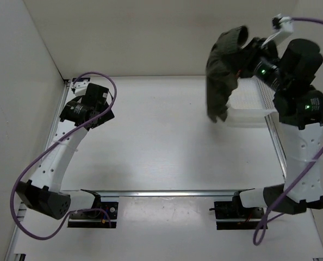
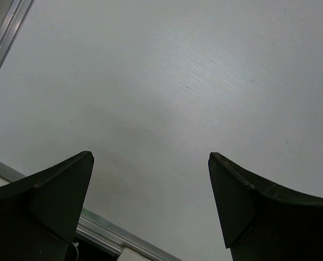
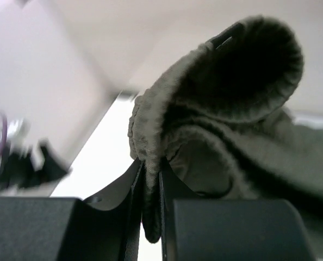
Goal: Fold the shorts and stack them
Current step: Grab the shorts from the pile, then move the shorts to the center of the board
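The dark olive-green shorts (image 1: 221, 70) hang bunched in the air at the back right, held high above the table. My right gripper (image 1: 247, 50) is shut on their gathered waistband; in the right wrist view the ribbed band (image 3: 150, 157) is pinched between the two black fingers (image 3: 118, 217) and the fabric drapes away to the right. The shorts' lower end dangles in front of the white mesh basket (image 1: 254, 100). My left gripper (image 1: 91, 111) is open and empty over the table at the far left; its wrist view (image 2: 150, 179) shows only bare table between the fingers.
The white mesh basket stands at the back right, partly hidden by the shorts and the right arm. White walls close the back and the left side. A metal rail (image 1: 167, 192) runs along the table's near edge. A rail also runs down the left edge (image 1: 58, 119).
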Motion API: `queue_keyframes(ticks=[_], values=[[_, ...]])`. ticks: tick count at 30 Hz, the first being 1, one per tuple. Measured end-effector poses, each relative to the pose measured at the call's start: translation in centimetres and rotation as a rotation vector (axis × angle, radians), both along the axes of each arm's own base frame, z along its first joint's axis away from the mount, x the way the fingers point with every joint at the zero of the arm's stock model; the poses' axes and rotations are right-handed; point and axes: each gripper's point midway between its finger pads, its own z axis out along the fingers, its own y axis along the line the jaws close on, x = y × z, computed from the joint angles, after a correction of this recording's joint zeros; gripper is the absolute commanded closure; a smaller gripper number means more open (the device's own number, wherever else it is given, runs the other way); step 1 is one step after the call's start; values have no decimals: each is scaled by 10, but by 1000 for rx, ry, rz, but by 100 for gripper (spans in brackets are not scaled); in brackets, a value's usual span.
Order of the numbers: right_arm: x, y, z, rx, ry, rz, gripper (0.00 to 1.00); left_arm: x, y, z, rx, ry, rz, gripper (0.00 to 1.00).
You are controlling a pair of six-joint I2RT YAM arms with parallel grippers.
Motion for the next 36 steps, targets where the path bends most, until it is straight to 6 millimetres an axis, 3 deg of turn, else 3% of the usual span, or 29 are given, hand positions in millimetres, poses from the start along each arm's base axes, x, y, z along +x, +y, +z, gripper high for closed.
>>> queue_keyframes(ticks=[2, 3, 4, 5, 6, 8, 10, 11, 13, 15, 18, 20, 23, 29, 32, 35, 36], values=[[-22, 34, -22, -12, 46, 106, 100, -6, 0, 10, -27, -40, 0, 1], [-27, 51, -40, -25, 82, 147, 95, -8, 0, 16, -42, -63, 0, 1], [-28, 66, -63, -46, 136, 178, 60, -10, 0, 21, -54, -82, -3, 1], [-28, 81, -93, -77, 207, 204, 36, -13, -1, 27, -67, -99, -10, 1], [-28, 98, -125, -120, 274, 226, 25, -14, -3, 33, -78, -108, -23, 1], [-25, 119, -193, -233, 412, 229, 13, -9, -8, 48, -95, -132, -55, 1], [-32, 125, -260, -352, 557, 205, 5, -1, -17, 61, -112, -156, -99, 1], [-38, 120, -289, -401, 620, 182, 1, 2, -20, 64, -118, -158, -123, 1], [-53, 100, -322, -465, 698, 126, 1, 4, -28, 60, -131, -144, -172, 5], [-65, 81, -331, -479, 723, 68, 1, 5, -39, 46, -153, -111, -231, 7], [-80, 57, -320, -426, 681, -1, 1, 2, -63, 5, -208, -13, -328, 7], [-88, 51, -311, -382, 652, -19, 1, 1, -83, -23, -242, 65, -387, 5], [-92, 51, -319, -349, 671, -33, 1, 11, -118, -62, -260, 190, -460, 0], [-87, 67, -388, -327, 867, -26, 1, 69, -183, -134, -272, 349, -523, 0], [-78, 78, -411, -305, 937, -18, 1, 75, -197, -178, -297, 440, -526, 0], [-69, 93, -422, -298, 965, 4, 1, 62, -199, -212, -324, 529, -511, 17], [-64, 98, -424, -297, 968, 12, 1, 56, -198, -219, -335, 553, -502, 43]])
